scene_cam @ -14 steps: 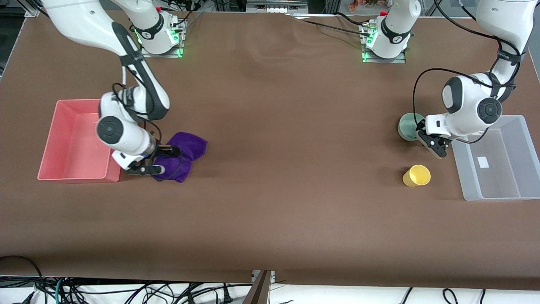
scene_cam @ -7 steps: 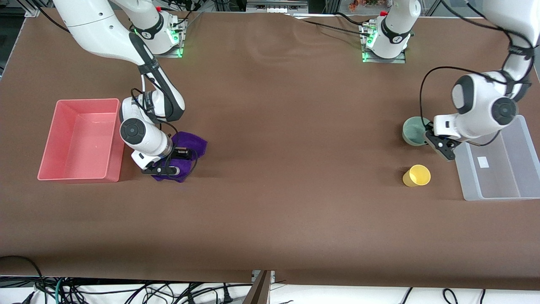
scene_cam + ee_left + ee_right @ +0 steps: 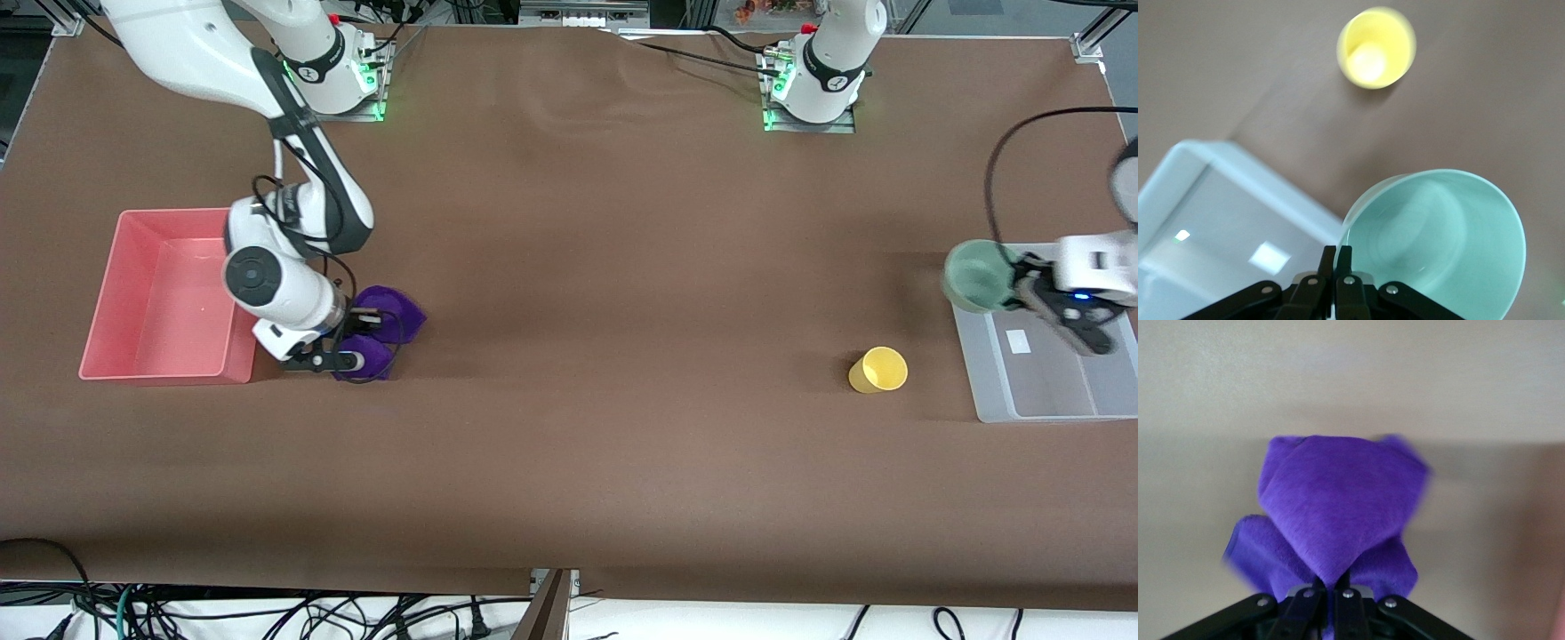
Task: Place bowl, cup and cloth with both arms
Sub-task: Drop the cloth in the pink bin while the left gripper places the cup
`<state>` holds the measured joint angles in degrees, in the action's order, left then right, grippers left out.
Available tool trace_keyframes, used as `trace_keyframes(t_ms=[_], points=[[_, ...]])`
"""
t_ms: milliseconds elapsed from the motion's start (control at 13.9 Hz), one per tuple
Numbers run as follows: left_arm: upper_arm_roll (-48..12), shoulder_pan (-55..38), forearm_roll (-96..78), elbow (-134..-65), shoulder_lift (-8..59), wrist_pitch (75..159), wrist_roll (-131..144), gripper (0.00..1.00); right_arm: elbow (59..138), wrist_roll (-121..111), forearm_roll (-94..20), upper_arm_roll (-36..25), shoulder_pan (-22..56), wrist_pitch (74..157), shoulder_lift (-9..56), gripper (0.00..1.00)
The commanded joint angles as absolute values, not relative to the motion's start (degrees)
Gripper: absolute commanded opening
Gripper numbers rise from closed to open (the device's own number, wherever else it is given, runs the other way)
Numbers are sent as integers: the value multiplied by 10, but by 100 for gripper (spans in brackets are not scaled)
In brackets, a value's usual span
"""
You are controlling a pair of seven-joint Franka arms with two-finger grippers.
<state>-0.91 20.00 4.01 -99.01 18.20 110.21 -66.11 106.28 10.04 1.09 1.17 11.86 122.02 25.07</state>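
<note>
Left gripper (image 3: 1036, 289): fingers pressed together on the rim of the bowl (image 3: 976, 276), pinching its wall; bowl carried in the air over the edge of the clear bin (image 3: 1049, 400) that faces the table's middle. Right gripper (image 3: 351, 338): fingers closed on a gathered fold of the cloth (image 3: 382, 320), which hangs bunched from the grip just beside the pink bin (image 3: 107, 293).

Items, taken from nearest the front camera, all placed against the clear bin:

1. Cup (image 3: 878, 370): yellow tumbler, standing on the brown table (image 3: 569, 462), near the clear bin toward the table's middle, apart from it. Untouched by either gripper. Left wrist view shows its open mouth (image 3: 1375, 47).
2. Clear bin: translucent tray at the left arm's end of the table, a white label on its floor.
3. Bowl: mint green, held level, mouth up, overlapping the clear bin's rim; left wrist view (image 3: 1438, 243) shows the bin wall (image 3: 1258, 180) beneath it.
4. Cloth and pink bin: well apart from the clear bin, at the right arm's end of the table.

Step in hand, by judgement: both arms carrying their loads toward the bins. Next move calls for bringing the bowl fully over the clear bin's floor before release, and lifting the cloth clear of the pink bin's wall. The cup remains to be fetched.
</note>
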Motion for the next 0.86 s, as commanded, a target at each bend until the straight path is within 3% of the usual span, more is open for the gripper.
trace_keyframes(t_ms=[0, 144, 360, 432, 504, 576, 792], points=[[-15, 249, 57, -856, 320, 1091, -708, 0, 961, -6, 13, -34, 108, 1027, 220, 0], [-15, 272, 54, -807, 388, 1111, -724, 0, 904, -118, 9, -97, 108, 920, 219, 0], [-16, 302, 50, -813, 430, 1210, -737, 0, 912, -293, 9, -201, 102, 910, 226, 0], [-16, 307, 50, -811, 440, 1216, -737, 4, 922, -327, 8, -220, 97, 926, 231, 0], [-16, 307, 48, -811, 442, 1218, -736, 48, 938, -347, 9, -230, 92, 947, 235, 0], [-16, 307, 38, -810, 439, 1217, -736, 99, 960, -359, 9, -237, 89, 973, 236, 0], [-25, 298, 34, -805, 399, 1153, -723, 100, 1016, -363, 7, -239, 79, 1047, 243, 0]])
